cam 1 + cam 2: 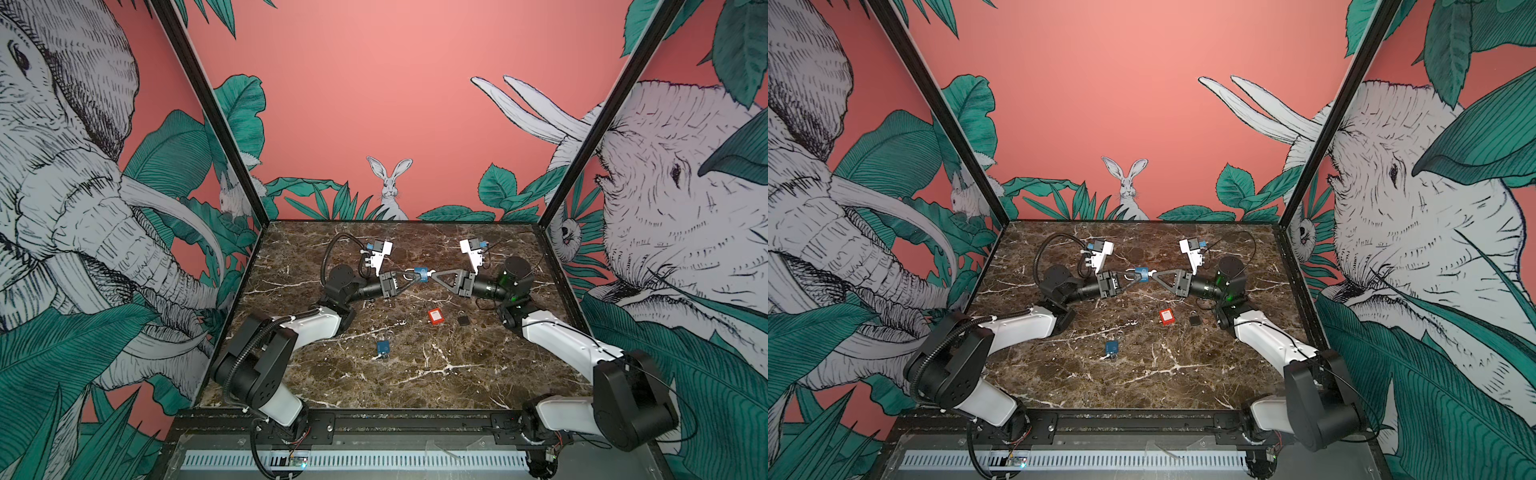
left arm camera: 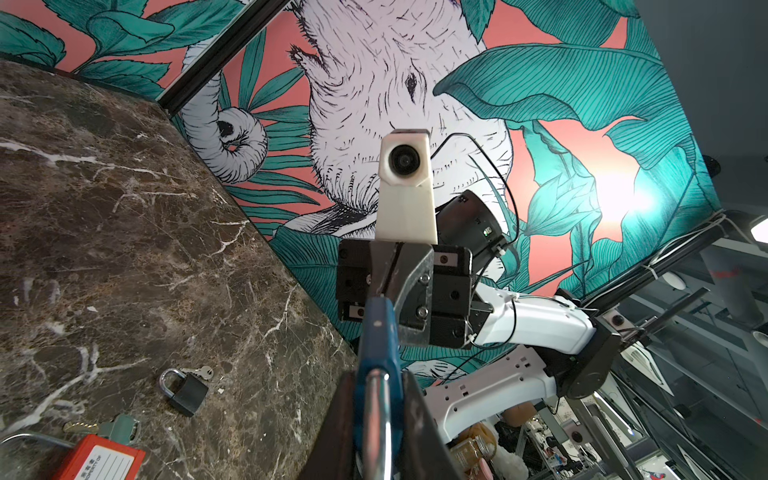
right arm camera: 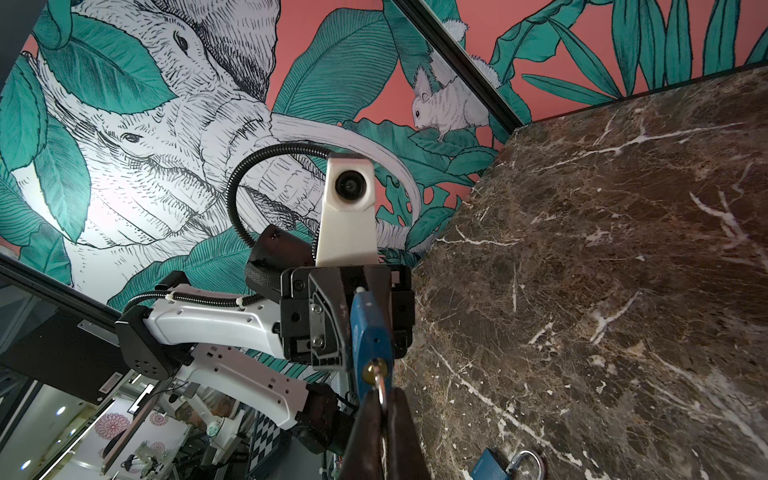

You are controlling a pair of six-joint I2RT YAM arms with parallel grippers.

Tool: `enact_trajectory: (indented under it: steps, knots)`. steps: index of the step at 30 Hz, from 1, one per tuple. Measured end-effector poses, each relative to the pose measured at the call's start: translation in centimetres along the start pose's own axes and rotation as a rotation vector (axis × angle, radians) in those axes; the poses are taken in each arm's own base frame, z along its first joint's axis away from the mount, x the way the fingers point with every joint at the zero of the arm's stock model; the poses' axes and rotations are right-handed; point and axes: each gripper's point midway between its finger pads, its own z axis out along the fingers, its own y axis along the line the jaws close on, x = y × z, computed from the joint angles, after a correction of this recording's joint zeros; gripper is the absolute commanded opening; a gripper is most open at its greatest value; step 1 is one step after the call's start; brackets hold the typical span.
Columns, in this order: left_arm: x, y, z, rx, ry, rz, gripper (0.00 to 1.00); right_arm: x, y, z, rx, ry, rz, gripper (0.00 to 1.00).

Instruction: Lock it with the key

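Aloft, left hand (image 1: 408, 277) clamps the blue padlock (image 1: 421, 274) — right hand (image 1: 433, 274) pinches its key (image 3: 380, 384).

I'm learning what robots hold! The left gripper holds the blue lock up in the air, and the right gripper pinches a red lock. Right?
Not quite. The right gripper pinches a key pushed into that blue lock, as the right wrist view shows. The left gripper does hold the blue lock up in the air.

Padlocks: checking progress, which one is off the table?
The light blue padlock, held up between the left gripper and right gripper; the red padlock, black padlock and dark blue padlock lie on the table.
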Motion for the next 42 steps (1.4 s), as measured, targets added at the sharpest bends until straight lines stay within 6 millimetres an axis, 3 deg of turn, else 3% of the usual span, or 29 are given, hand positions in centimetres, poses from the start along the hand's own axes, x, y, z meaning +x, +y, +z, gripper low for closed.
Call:
enact_trajectory:
  steps: [11,19,22,25,29,33,38,42]
  knots:
    - [-0.5,1.2,-0.8,-0.047,-0.026,-0.009,0.00,-1.1,-1.2,-1.6,0.073,-0.072,0.016,0.00]
    - [0.3,4.4,-3.5,-0.359,0.007,0.031,0.00,-0.2,-3.8,-2.4,0.273,-0.069,0.109,0.00]
    - [-0.2,4.6,-4.5,-0.463,0.026,0.076,0.00,2.7,-4.9,-1.1,0.359,-0.055,0.159,0.00]
    - [-0.2,4.7,-5.4,-0.516,0.034,0.114,0.00,7.5,-6.5,0.5,0.454,-0.018,0.217,0.00]
    - [0.5,5.5,-6.1,-0.558,0.051,0.112,0.00,11.1,-10.5,0.5,0.608,-0.068,0.307,0.00]
    - [1.5,6.0,-6.8,-0.583,0.067,0.094,0.00,12.2,-13.9,0.2,0.728,-0.167,0.357,0.00]
    - [2.0,6.2,-7.3,-0.605,0.065,0.074,0.00,12.4,-15.4,1.9,0.739,-0.262,0.389,0.00]
    - [2.0,5.9,-7.5,-0.604,0.061,0.076,0.00,13.8,-17.1,3.2,0.762,-0.289,0.434,0.00]
